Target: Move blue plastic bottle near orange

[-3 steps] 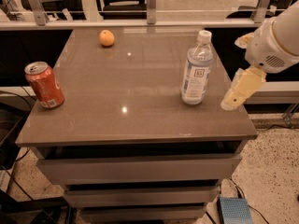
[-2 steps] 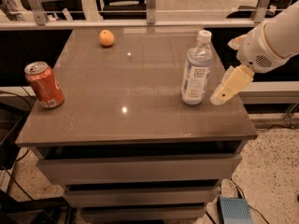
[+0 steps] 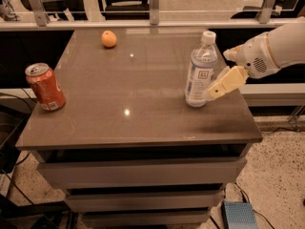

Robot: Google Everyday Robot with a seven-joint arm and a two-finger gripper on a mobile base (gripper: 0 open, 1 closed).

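Observation:
The blue plastic bottle stands upright on the right part of the brown table top; it is clear bluish with a white cap and a white-blue label. The orange lies near the far edge, left of the middle, well away from the bottle. My gripper comes in from the right on a white arm and sits right against the bottle's right side at label height. The bottle rests on the table.
A red soda can stands near the left edge of the table. The table has drawers below its front edge. A glass rail with metal posts runs behind the table. A blue box lies on the floor.
My gripper has moved left and slightly down, from off the table's right edge to right beside the bottle. The bottle, orange and can have not moved.

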